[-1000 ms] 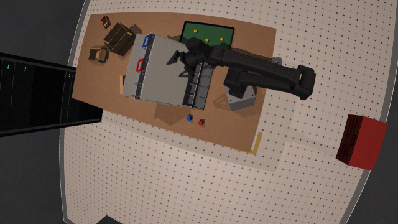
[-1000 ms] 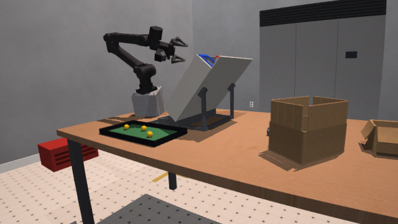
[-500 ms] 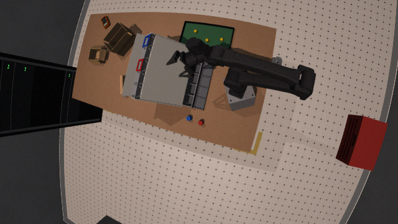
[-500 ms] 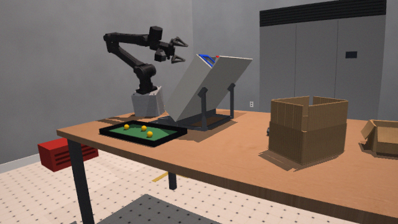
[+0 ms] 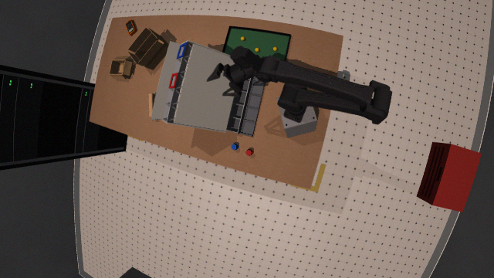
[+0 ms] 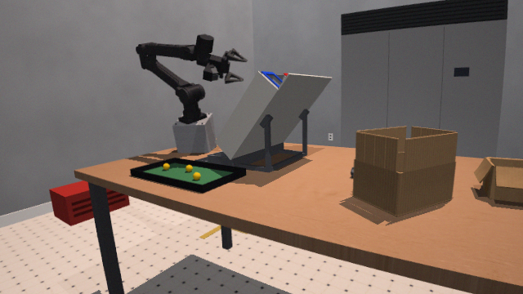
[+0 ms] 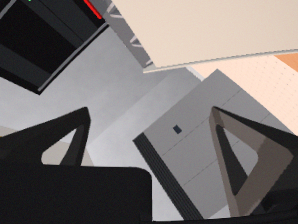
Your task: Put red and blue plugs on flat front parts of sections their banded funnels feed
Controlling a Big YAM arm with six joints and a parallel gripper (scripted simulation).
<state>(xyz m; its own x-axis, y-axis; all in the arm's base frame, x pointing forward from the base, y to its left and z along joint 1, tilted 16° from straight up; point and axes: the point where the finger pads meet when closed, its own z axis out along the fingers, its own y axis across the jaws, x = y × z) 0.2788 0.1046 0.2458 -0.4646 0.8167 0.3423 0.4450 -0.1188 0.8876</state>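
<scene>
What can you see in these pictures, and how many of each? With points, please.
marbles: three, yellow, in the tray
tray [image 5: 279,38] [image 6: 203,189]: one, green with black rim, on the table
blue plug [image 5: 235,147]: one, blue, on the table
red plug [image 5: 249,152]: one, red, beside the blue plug
cover [image 5: 204,89]: one, grey, over the pipes
funnel bands: one blue [image 5: 178,50], one red [image 5: 170,80], at the cover's high end
cardboard boxes: two, brown, far table end
table [image 5: 278,162] [image 6: 310,196]: one, brown, on the floor
arm [image 5: 324,79] [image 6: 165,74]: one, black, on its grey base
gripper [image 5: 221,82] [image 6: 237,67] [image 7: 149,113]: one, black, open above the cover
</scene>
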